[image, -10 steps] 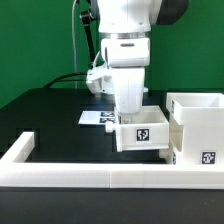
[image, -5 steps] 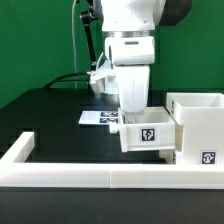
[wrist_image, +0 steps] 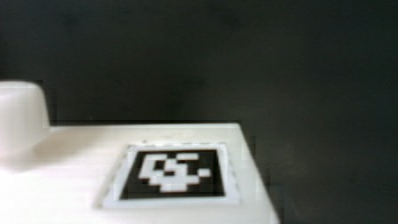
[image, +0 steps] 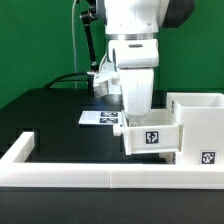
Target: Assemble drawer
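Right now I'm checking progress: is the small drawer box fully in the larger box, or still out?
Still out. In the exterior view the small drawer box protrudes beside the larger box, only its edge meeting it.

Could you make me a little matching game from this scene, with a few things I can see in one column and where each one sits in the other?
Things:
1. small white box with a tag
2. big open white box
3. marker board
4. white wall

Places:
A. flat on the black table, behind the arm
B. along the front edge of the table
C. at the exterior view's right
D. under the end effector, pushed up against the big box

Pairs: 1-D, 2-C, 3-A, 4-B
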Tool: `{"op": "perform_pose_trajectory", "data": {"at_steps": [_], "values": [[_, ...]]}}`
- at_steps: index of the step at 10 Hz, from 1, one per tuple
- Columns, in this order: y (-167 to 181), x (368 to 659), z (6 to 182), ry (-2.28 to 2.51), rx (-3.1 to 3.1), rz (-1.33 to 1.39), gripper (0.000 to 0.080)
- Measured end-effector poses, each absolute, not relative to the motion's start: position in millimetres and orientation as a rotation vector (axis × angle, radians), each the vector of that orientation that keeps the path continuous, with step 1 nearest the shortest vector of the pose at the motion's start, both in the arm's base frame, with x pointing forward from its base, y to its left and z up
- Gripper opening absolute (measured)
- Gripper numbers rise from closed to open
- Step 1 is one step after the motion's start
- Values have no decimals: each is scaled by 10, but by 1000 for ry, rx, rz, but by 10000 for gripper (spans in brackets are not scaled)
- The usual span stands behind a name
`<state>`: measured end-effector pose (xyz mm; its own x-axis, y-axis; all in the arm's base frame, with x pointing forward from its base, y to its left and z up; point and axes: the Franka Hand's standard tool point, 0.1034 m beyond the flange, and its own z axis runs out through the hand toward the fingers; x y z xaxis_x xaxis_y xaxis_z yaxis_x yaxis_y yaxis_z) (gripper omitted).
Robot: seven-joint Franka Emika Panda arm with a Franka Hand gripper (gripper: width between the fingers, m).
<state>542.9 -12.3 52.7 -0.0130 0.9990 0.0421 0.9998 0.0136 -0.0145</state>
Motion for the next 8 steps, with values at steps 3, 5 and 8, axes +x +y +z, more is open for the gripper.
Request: {"op": "perform_pose_trajectory", "data": {"at_steps": [3,5,8], "values": [[-109,5427,523,-2209,-2175,-30,45],[-104,5428,524,-2209,-2174,-31,45],[-81,5441,533,-2203,-2183,-33,45]]}}
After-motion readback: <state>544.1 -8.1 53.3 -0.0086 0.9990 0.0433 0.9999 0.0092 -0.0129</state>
